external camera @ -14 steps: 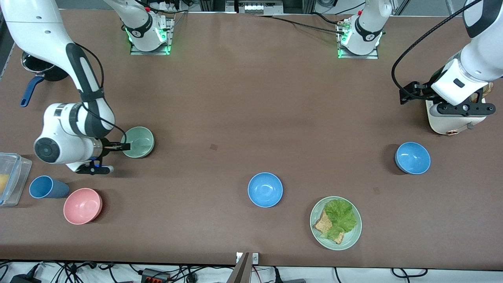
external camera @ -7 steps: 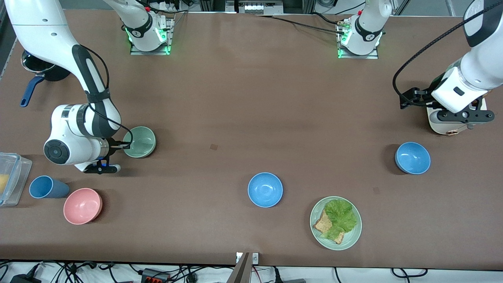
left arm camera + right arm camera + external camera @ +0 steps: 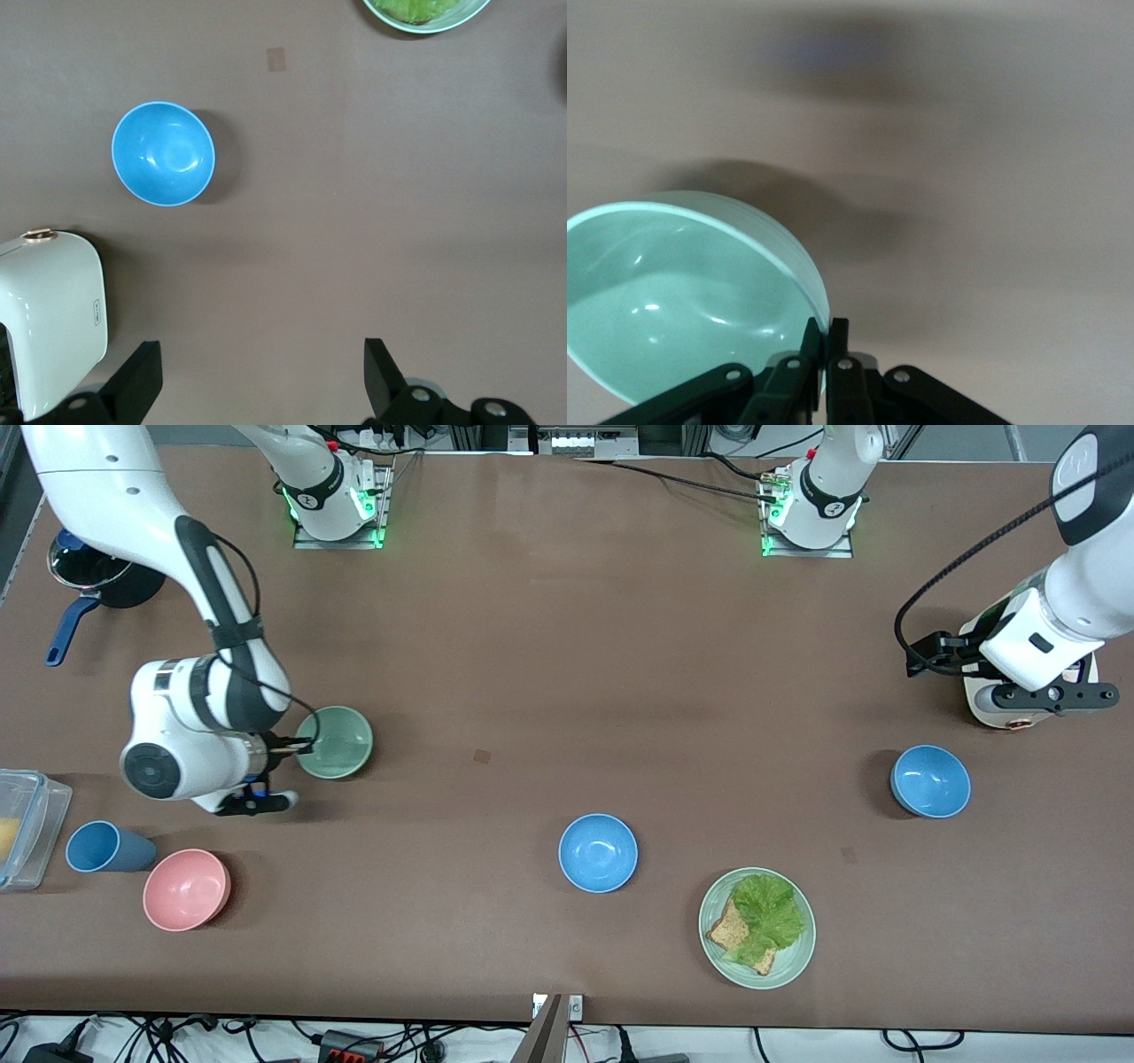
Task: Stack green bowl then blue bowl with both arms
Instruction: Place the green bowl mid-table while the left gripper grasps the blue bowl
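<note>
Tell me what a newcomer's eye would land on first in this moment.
The right gripper pinching the rim of the green bowl, toward the right arm's end of the table. Next, two matching blue bowls: one mid-table beside the plate of lettuce and bread, one toward the left arm's end. There the left gripper hangs open over bare table beside a white appliance.

we see the right arm (image 3: pixel 190 602) reach from its base down toward its own end of the surface, wrist bent sideways, its hand (image 3: pixel 292 749) low with the fingers (image 3: pixel 824 341) pinched together on the rim of the green bowl (image 3: pixel 336 741). the left arm (image 3: pixel 1076 558) waits raised at its end of the surface, its hand (image 3: pixel 257 385) pointing down with fingers spread wide and holding nothing.
</note>
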Available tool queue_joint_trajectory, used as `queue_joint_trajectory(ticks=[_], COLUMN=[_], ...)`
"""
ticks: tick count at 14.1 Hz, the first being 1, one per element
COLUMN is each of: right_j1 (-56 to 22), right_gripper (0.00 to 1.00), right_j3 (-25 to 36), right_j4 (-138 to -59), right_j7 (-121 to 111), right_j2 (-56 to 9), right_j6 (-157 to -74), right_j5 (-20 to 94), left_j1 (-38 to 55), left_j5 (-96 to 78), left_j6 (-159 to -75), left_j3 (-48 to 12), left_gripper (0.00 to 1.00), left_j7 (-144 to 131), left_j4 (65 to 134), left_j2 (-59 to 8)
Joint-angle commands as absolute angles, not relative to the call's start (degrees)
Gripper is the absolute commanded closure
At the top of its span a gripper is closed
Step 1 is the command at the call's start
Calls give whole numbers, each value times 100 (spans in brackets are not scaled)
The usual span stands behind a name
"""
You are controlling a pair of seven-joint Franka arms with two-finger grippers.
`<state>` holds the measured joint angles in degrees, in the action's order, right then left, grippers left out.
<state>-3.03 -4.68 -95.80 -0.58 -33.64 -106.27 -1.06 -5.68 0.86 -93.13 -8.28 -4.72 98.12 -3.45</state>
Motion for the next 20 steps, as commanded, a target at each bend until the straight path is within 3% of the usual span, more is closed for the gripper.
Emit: queue_joint_trajectory(ticks=[1,4,10,18,19,20], right_j1=[-728,-1272,-2687,-3067,-3076,-3076], right_gripper=[100,100,100,100,87,52], right_j3=[-702,-1089,-1081,-1081,-1081,-1081], right_j4=[-9387,-9317,-9211,-9228,-9229,-9211], right_j7=[201,1033,2600,3445,3463,3611], right_j2=[-3296,-3305,-3603,-3929,-3937,-3929], right_j6=[-10397,-10546,-11679,-12103,-12103,-12103], right_j5=[-53,140,606,615,624,615], left_j1=[-633,-938,-2037,-2381,-2399,-2417], left_j5=[9,384,484,483,483,483], left_j6=[-9211,-9446,-10834,-12278,-12383,-12540], left_j3=[-835,-835,-852,-870,-870,-870], left_gripper=[0,0,0,0,0,0], left_j7=[-448,-47,1686,1942,1942,1942], left_j4=[9598,9598,9694,10038,10028,10028], left_j2=[-510,-763,-1922,-2996,-3093,-3189])
